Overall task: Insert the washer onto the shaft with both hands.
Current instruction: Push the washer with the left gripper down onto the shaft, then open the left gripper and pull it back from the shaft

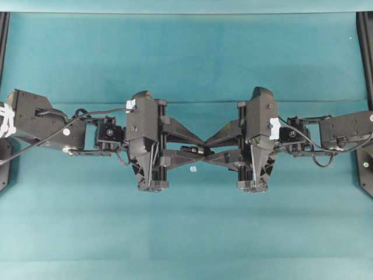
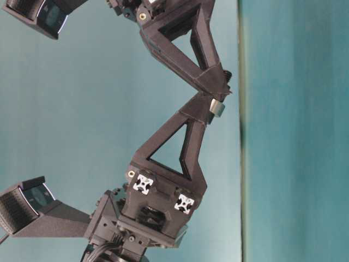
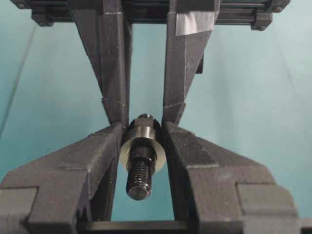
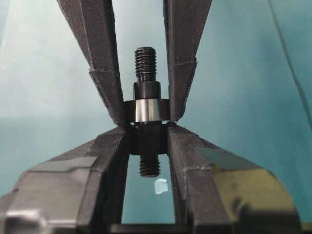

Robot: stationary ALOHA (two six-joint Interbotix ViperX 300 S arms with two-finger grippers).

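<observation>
Two end effectors meet tip to tip above the teal surface (image 1: 87, 233). Left end effector (image 3: 143, 141) is pinching the washer (image 3: 142, 152), which already sits around the shaft (image 4: 146, 105), flat against the thick collar. Right end effector (image 4: 148, 139) is clamped on the shaft's dark middle. Shaft's long axis runs straight from one arm to the other, threaded end poking toward the left wrist. Little pale square bit (image 1: 193, 169) lies on the surface just below. Looks nearly seated to me.

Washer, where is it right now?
In the left wrist view the washer sits mid-frame around the shaft, clamped in the left gripper, just below the right gripper.
</observation>
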